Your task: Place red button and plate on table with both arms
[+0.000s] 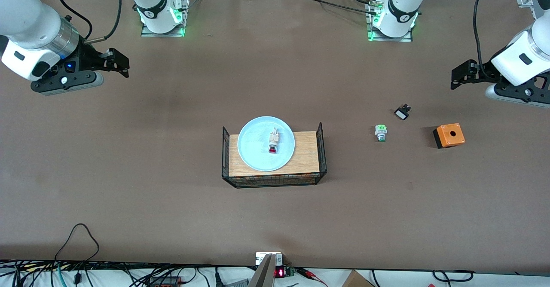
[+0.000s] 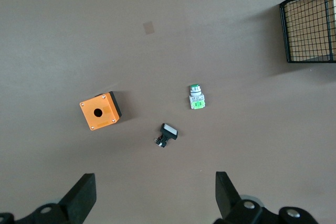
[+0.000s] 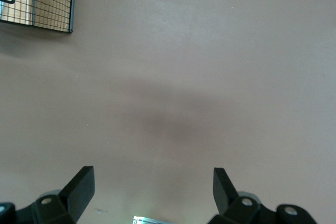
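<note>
Red button (image 1: 273,141) lies on plate (image 1: 258,154) atop wood board (image 1: 307,154); left gripper (image 1: 460,75) at 3 o'clock, right gripper (image 1: 118,63) at 9 o'clock, both wide, empty.

No text, label or brand can be read on anything in these views.

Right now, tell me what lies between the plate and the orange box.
In the front view, the green button sits on the table between the plate and the orange box.
</note>
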`<state>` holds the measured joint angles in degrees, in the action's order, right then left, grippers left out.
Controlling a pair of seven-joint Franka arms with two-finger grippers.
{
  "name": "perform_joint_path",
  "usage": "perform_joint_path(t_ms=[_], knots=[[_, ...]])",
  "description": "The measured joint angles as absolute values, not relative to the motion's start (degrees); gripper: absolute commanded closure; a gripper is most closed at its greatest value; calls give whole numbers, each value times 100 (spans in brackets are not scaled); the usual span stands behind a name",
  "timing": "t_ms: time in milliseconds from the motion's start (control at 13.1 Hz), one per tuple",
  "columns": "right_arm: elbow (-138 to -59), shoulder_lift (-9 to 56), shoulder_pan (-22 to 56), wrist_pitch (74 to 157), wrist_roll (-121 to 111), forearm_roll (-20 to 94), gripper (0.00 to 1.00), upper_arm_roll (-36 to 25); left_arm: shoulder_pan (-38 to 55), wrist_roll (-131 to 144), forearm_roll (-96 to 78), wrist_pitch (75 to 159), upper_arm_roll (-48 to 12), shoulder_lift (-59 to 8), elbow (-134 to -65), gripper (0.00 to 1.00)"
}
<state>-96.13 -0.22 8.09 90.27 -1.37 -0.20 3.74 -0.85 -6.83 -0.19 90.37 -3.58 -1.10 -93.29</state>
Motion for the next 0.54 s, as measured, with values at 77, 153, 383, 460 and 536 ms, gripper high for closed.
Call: perform_joint_path(t_ms=[77, 153, 383, 460, 536], knots=[[-9620, -20, 819, 9027, -146, 10, 0, 374, -85, -683, -19, 9034, -358, -110, -9329, 0], [-9622, -18, 831, 9027, -152, 19, 0, 374, -85, -683, -19, 9031, -358, -110, -9328, 0], [-9622, -20, 918, 9021, -167, 26, 0, 375, -85, -601, -19, 9026, -363, -110, -9325, 0], [-9622, -19, 938, 9023, -168, 30, 0, 375, -84, -586, -19, 9025, -380, -110, -9324, 0], [-9622, -16, 966, 9038, -171, 38, 0, 375, -84, -574, -19, 9025, -413, -111, -9318, 0]])
